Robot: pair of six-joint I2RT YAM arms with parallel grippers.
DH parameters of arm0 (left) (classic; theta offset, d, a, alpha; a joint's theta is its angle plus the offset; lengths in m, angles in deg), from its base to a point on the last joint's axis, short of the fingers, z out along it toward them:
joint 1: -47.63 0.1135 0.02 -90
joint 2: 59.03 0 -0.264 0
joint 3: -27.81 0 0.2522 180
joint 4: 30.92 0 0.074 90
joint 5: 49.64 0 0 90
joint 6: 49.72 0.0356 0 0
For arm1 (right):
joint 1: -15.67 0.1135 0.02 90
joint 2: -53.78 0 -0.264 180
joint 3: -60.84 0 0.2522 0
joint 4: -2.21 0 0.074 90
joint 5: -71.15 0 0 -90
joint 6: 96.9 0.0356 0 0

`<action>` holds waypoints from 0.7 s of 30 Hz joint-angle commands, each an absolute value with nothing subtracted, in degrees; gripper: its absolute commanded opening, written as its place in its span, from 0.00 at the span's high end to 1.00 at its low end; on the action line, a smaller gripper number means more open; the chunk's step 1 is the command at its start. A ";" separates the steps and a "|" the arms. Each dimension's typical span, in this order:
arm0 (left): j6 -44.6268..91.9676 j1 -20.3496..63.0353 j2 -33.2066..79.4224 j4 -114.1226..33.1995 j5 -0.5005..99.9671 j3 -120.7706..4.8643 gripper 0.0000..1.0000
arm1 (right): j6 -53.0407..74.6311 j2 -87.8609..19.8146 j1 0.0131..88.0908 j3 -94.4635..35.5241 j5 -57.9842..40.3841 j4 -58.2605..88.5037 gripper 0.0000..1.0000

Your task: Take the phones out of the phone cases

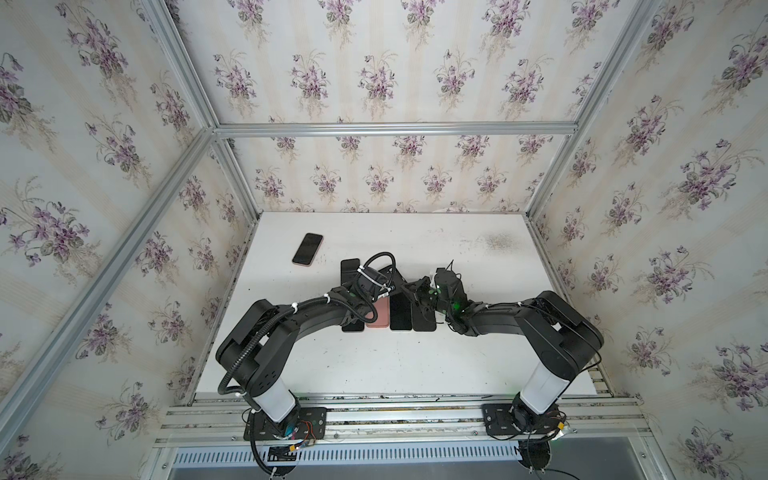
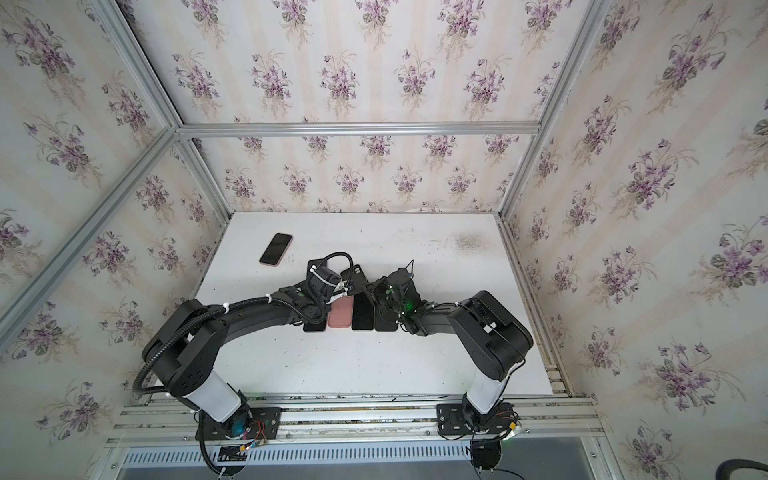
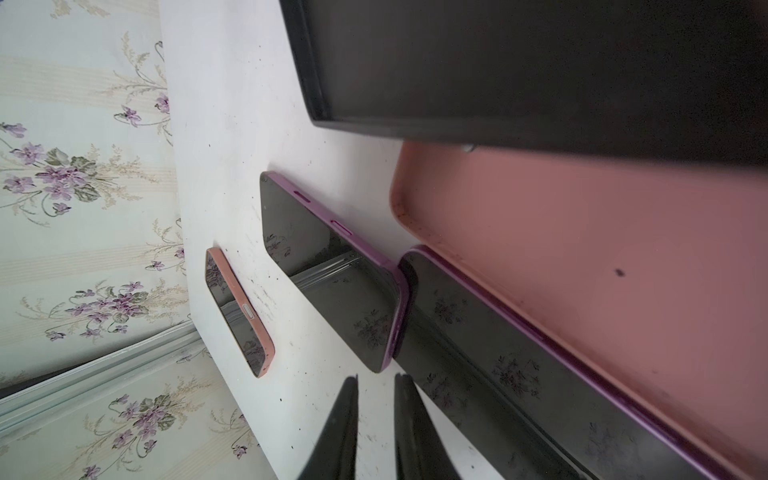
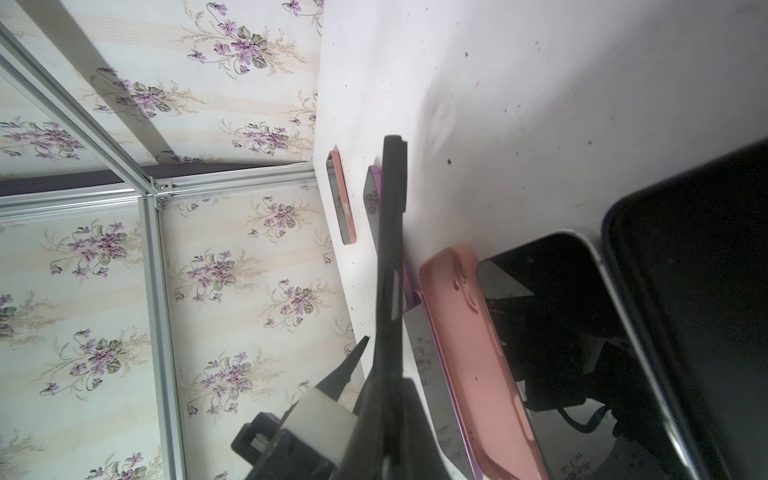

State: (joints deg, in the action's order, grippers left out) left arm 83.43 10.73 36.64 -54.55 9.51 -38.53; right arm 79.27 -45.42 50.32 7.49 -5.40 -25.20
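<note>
— What lies farthest left on the surface (image 1: 415, 365)?

— A pink-edged phone (image 1: 307, 248), flat and screen up, well apart from everything else. Nearer the middle, a purple-edged phone (image 3: 332, 270) lies flat. Its end meets the end of a second purple phone (image 3: 498, 365).

— And the left tool?

— The left tool (image 3: 376, 380) hangs just over the surface beside that pair. Its fingers are slightly parted with nothing between them, so it is released.

— What comes next?

— A pink case (image 1: 379, 313) lies flat right beside the second purple phone. Next to it sits a silver-rimmed phone (image 4: 561, 311), screen up. After that comes a dark slab (image 4: 706, 291); whether it is a phone or a case I cannot tell.

— Where is the case for the job?

— The black phone case (image 3: 498, 62) is off the surface, raised over the row between the two wrists. Its hollow side faces the left wrist camera, with the rim standing proud of a dark floor. The right tool (image 4: 380, 353) is clenched on its wall, and the thin edge runs out past the fingertips.

— And its phone?

— Which phone on the surface belongs to it I cannot tell.
</note>
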 commanded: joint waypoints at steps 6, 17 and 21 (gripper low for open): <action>77.71 10.45 35.84 -53.38 5.05 -39.98 0.72 | 80.81 -46.33 50.08 7.99 -3.19 -31.05 1.00; 42.48 14.00 23.08 -68.68 22.27 -43.02 0.27 | 76.86 -47.41 51.50 3.98 -8.30 -26.94 1.00; 28.19 18.44 14.88 -69.54 32.65 -36.95 0.16 | 76.77 -49.34 52.53 2.08 -10.19 -26.92 1.00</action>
State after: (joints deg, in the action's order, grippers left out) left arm 43.22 16.78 17.67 -65.96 22.65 -39.23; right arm 77.67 -48.57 52.14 3.47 -7.76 -26.40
